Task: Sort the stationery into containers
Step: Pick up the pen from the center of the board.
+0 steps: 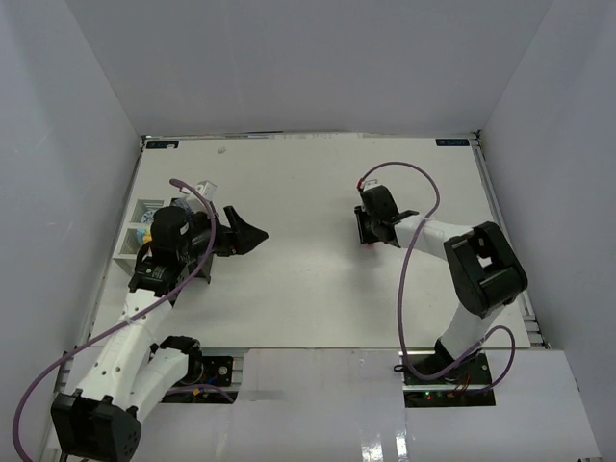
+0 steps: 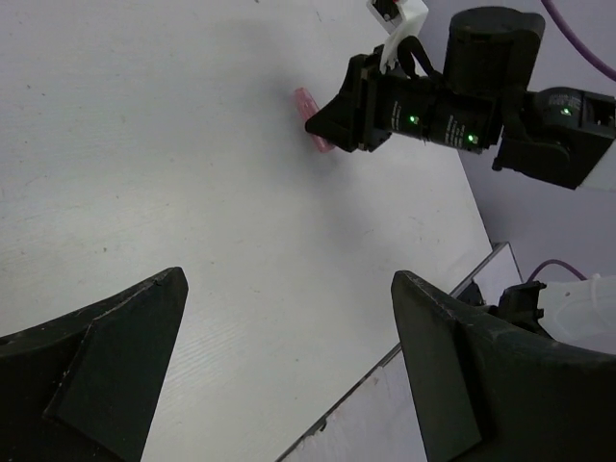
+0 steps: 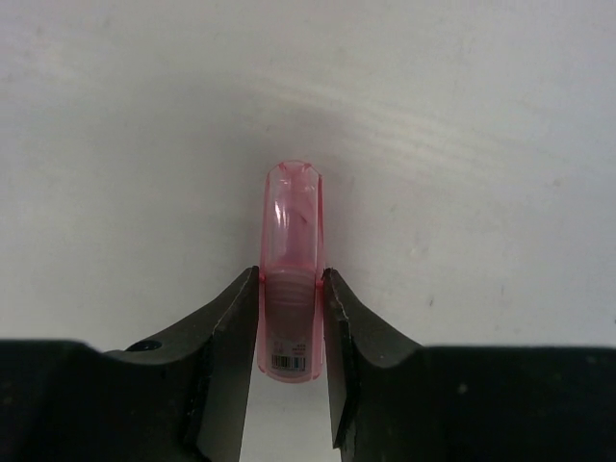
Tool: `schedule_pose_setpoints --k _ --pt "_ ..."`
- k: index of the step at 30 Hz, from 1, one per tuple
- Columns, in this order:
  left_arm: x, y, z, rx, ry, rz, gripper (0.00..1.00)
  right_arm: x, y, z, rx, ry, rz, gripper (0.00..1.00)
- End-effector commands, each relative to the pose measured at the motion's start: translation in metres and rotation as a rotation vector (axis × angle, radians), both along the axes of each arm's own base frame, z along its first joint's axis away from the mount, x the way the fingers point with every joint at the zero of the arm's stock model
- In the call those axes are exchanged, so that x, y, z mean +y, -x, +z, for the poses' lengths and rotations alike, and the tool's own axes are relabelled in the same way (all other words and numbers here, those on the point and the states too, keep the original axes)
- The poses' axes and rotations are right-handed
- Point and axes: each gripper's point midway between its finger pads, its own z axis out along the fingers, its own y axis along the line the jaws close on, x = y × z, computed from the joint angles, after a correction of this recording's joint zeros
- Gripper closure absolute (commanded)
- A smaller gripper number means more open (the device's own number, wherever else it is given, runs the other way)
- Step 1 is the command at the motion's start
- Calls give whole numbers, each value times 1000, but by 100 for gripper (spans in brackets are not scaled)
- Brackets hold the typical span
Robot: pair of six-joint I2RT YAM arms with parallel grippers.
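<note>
One pink marker [image 3: 290, 241] is held just above the desk [image 3: 481, 144], its barrel pinched at the sides by the right end effector [image 3: 289, 289]. It looks light, rigid and probably slippery, so the mid-barrel hold suits it. Meanwhile the left end effector [image 2: 289, 289] hangs wide apart, empty.

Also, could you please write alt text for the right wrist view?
A pink marker with a clear cap is held just above the white table, the right gripper's black fingers pressed against both its sides. Its near end bears a barcode.

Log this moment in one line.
left gripper: open, empty | right gripper: closed around pink marker | pink marker: just above table
</note>
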Motion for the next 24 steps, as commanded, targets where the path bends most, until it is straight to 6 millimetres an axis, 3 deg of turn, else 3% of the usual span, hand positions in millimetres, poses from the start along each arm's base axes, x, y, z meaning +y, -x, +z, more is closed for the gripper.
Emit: schedule_pose_setpoints --k 1,8,9,11,14,19,24 --pt "-11 -3 18 -5 46 9 2 25 23 39 -104 -64 108 73" --pt "-54 -6 12 54 62 -10 2 66 74 115 -343 -255 291 73" --pt "-64 -2 13 67 75 -26 2 73 85 135 -392 -312 333 73" --pt "-74 -6 12 84 79 -22 2 79 98 147 -441 -369 378 71" --pt "-95 -10 30 52 106 -14 2 88 120 178 -528 -459 461 70" --pt "-130 -14 42 32 118 -34 2 94 140 201 -614 -552 542 69" --pt "-165 -10 38 22 81 -68 2 95 148 210 -636 -588 567 69"
